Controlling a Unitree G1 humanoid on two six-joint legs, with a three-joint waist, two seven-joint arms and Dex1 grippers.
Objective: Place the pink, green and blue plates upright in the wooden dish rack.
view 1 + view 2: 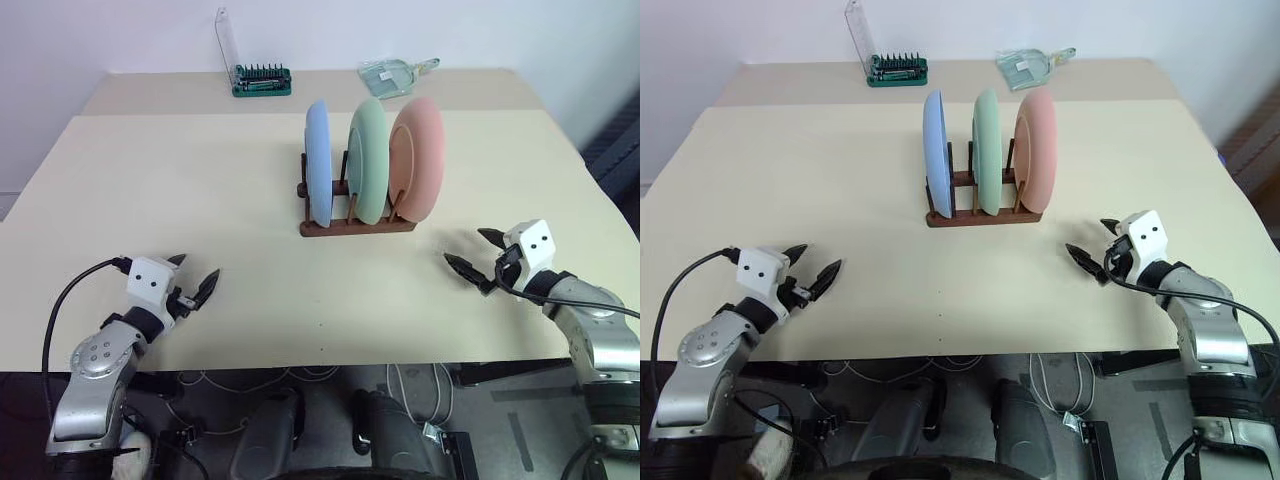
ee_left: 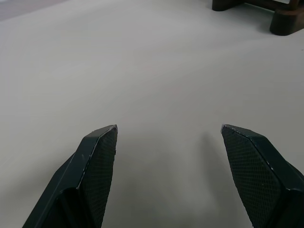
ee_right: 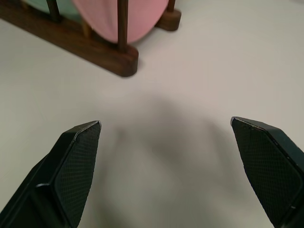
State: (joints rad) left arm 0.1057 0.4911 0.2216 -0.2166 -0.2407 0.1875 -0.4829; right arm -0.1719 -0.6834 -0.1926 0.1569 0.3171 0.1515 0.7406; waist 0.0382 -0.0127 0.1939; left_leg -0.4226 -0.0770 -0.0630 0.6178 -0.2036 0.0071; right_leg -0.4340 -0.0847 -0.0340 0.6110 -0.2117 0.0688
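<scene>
Blue plate (image 1: 318, 163), green plate (image 1: 367, 160) and pink plate (image 1: 417, 158) stand on edge between pegs of the rack (image 1: 356, 226), mid-table (image 1: 150, 190) toward the far edge; pegs keep them upright. Left gripper (image 1: 197, 281) and right gripper (image 1: 474, 253) rest near the front corners, fingers apart, empty; task looks complete.

Left end effector (image 1: 195, 277), right end effector (image 1: 473, 253): black pointed fingers showing cross-hatched pads, white cube housings sitting behind, silver arm links following, black cables looping alongside.

Left tool (image 1: 192, 276) spread empty, right tool (image 1: 476, 252) spread empty, both low
</scene>
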